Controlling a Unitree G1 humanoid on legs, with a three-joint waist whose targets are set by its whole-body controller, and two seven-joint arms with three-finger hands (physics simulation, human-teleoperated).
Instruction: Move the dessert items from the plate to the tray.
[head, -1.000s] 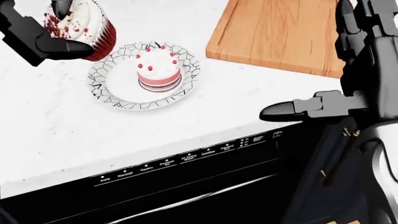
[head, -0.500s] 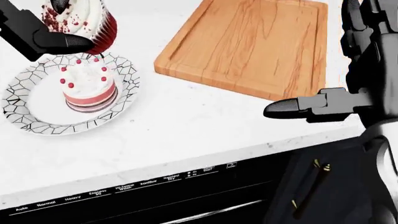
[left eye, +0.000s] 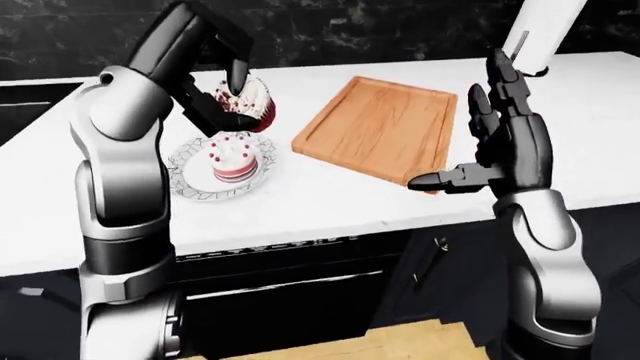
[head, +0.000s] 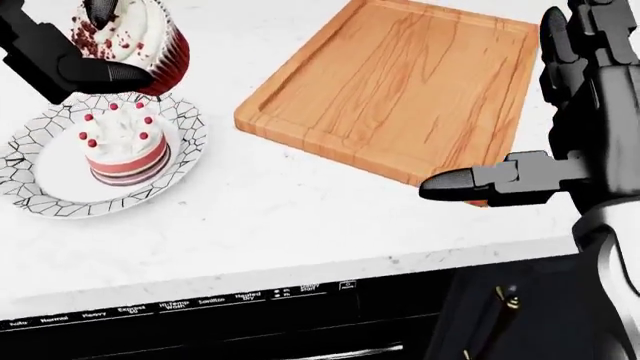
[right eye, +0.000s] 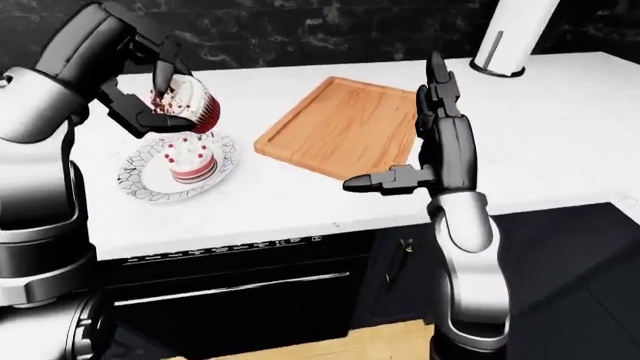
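Cupcake (head: 135, 37), red-cased with white frosting and red crumbs, hangs clear of the counter in the left hand (head: 60, 52), whose dark fingers clamp round its side and top. In the head view it sits just above the upper edge of the crackle-patterned plate (head: 40, 191), at the picture's top left. On that plate a small layer cake (head: 122, 146) with red berries on white icing stands upright, untouched.

The wooden tray (head: 400, 90) lies bare on the white counter (head: 280, 217) to the right of the plate, apart from it. The right hand (head: 560, 150) hovers over the tray's lower right corner with its fingers spread and thumb pointing left, holding nothing.

My read is that the carry to the tray is under way, with the little cake still to follow. The risks lie in the grip and the path. Fingers pressing into soft frosting may slip or tilt the cupcake, so it could tip on release. A low sweep rightward could clip the layer cake or catch the tray's raised rim. The idle right hand also stands near the landing area and could crowd the set-down.
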